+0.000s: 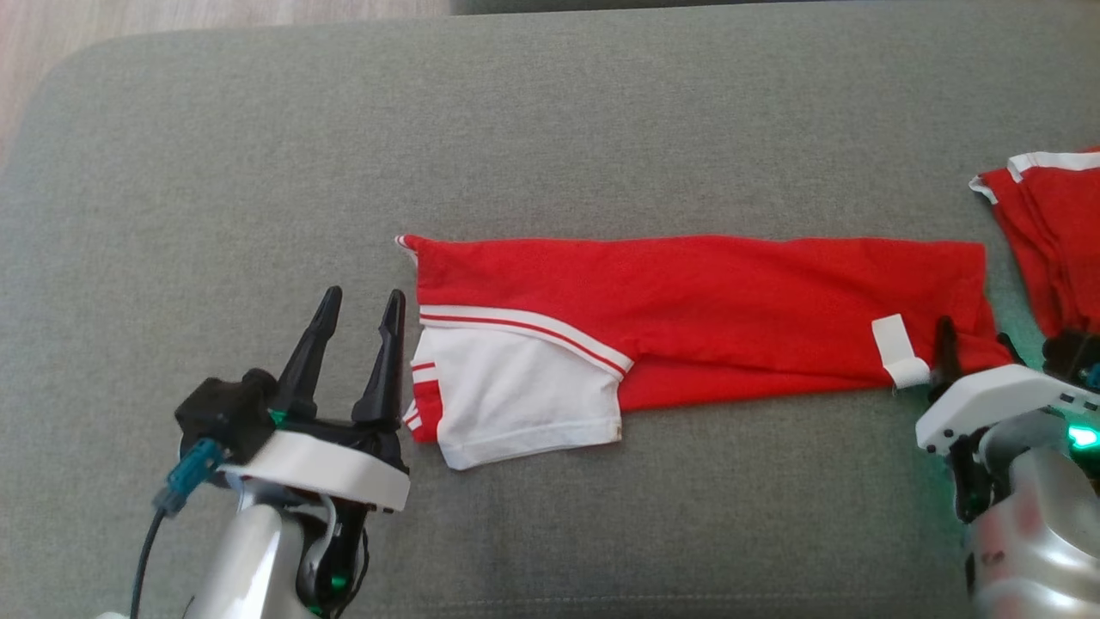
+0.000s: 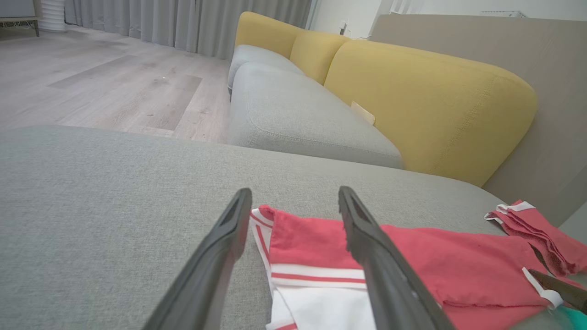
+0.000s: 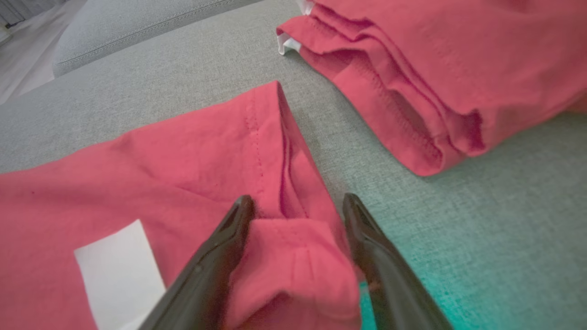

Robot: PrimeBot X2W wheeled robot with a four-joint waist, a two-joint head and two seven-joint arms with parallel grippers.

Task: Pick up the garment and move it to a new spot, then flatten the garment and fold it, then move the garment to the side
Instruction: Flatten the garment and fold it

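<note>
Red-and-white garment point(image 1: 730, 318): long folded strip, grey cushion point(image 1: 258, 172) beneath it, left gripper point(image 1: 363, 297) spread wide, empty, just beside its sleeve end, right gripper point(image 3: 297, 201) spread wide astride its bunched opposite corner.

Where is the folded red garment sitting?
Head view, far right of the grey cushion: the folded red garment, just beyond the long red garment's right end and the right end effector.

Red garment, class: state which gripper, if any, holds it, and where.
Neither holds the garment. Left gripper open beside its left end; right gripper open, straddling the bunched right corner.
</note>
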